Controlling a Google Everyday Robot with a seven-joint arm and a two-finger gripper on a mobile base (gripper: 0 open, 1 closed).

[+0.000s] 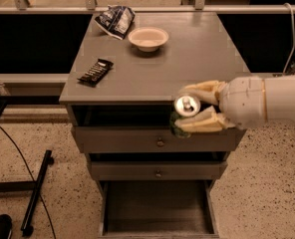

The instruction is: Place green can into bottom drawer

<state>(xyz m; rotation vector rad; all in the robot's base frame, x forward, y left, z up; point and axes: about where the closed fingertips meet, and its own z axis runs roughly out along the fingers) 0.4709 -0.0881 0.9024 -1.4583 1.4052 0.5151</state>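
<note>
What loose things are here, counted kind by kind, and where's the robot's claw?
can: 1, held in the gripper in front of the cabinet
bowl: 1
chip bag: 1
snack bar: 1
Total: 4

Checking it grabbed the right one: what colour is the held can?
The green can has a silver top, camera view; the tool grips it at the cabinet front.
</note>
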